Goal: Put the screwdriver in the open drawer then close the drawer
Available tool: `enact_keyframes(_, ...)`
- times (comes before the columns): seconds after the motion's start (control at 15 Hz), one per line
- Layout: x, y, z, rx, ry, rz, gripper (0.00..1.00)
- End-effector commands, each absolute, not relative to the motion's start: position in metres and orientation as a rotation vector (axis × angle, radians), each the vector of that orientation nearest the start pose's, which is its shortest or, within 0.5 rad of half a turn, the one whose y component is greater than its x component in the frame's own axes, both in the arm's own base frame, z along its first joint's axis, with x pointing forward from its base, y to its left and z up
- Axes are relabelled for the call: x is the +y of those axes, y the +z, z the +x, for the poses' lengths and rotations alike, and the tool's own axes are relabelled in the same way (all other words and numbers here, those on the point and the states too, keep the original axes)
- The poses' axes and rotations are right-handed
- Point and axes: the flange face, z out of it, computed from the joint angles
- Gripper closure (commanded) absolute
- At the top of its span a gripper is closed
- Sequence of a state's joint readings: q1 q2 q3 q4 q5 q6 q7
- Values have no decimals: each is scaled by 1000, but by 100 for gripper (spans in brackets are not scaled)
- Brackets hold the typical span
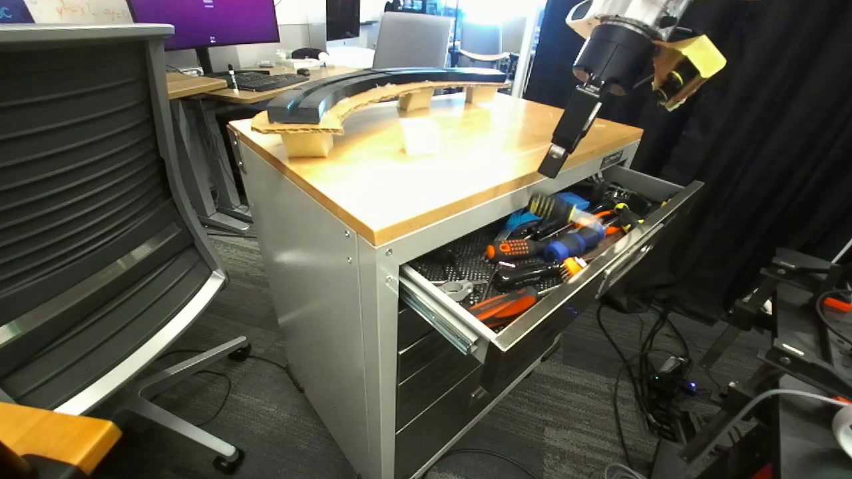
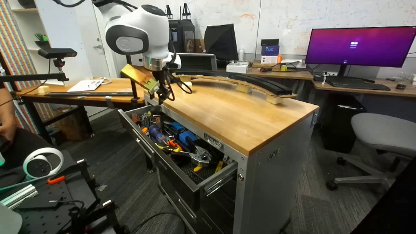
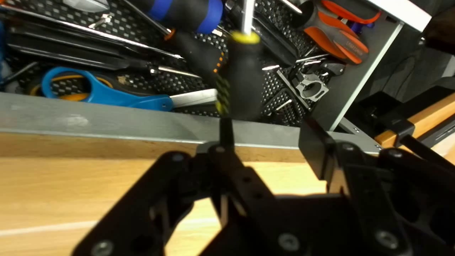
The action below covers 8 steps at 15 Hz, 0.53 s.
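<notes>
Two jaws of my black gripper (image 3: 267, 137) stood spread, pinching nothing. At their eleven o'clock in the wrist view, the stubby black-and-yellow-handled screwdriver (image 3: 245, 81) was blurred, probably dropping. I judged the hover above the open, shallow grey metal drawer (image 1: 566, 291) was meant for that drop. The wrist view left contact uncertain; an exterior view showed it apart, just below the fingertips (image 1: 552, 161).

The screwdriver (image 3: 245, 76) is black and yellow, the drawer (image 1: 559, 296) grey

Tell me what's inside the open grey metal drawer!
The drawer holds blue-handled scissors, a blue-banded dark cylinder and orange-handled tools on black liner; whatever they cover can't be seen.
</notes>
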<state>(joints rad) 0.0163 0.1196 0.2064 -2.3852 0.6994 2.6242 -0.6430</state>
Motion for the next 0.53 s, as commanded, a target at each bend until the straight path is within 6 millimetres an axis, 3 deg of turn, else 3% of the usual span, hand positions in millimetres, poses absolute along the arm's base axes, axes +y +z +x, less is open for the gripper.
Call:
enact_keyframes(0.0,110,278,492,-388,-339,-2715,16)
enact_keyframes(0.13,108,274,482,-400,-281,-2726,2)
enact_keyframes(0.47,63,250,428,-227,136,-2884,0)
